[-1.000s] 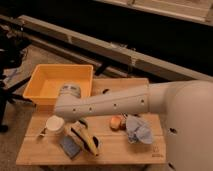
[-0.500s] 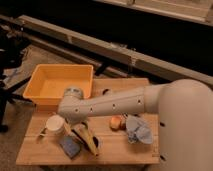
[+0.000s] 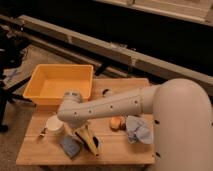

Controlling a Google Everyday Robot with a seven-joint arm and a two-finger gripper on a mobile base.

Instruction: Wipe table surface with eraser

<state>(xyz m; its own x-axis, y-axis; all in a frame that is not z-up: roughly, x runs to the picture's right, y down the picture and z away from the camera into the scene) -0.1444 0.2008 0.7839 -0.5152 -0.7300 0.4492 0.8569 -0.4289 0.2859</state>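
The eraser [image 3: 71,146], a small flat blue-grey block, lies on the wooden table surface [image 3: 115,150] near its front left. My arm reaches in from the right and bends down at the elbow. The gripper [image 3: 81,132] hangs just above and to the right of the eraser, over a yellow banana [image 3: 90,140]. It stands open and holds nothing. The arm hides much of the tabletop's middle.
A white cup [image 3: 55,124] stands left of the gripper. A yellow tub [image 3: 60,84] fills the table's back left. A small orange thing [image 3: 117,123] and a crumpled blue-grey cloth [image 3: 139,129] lie to the right. A long rail runs behind the table.
The arm's elbow has come lower and a little toward the table's front, bringing the gripper down nearer the eraser and banana. Nothing on the table has moved.
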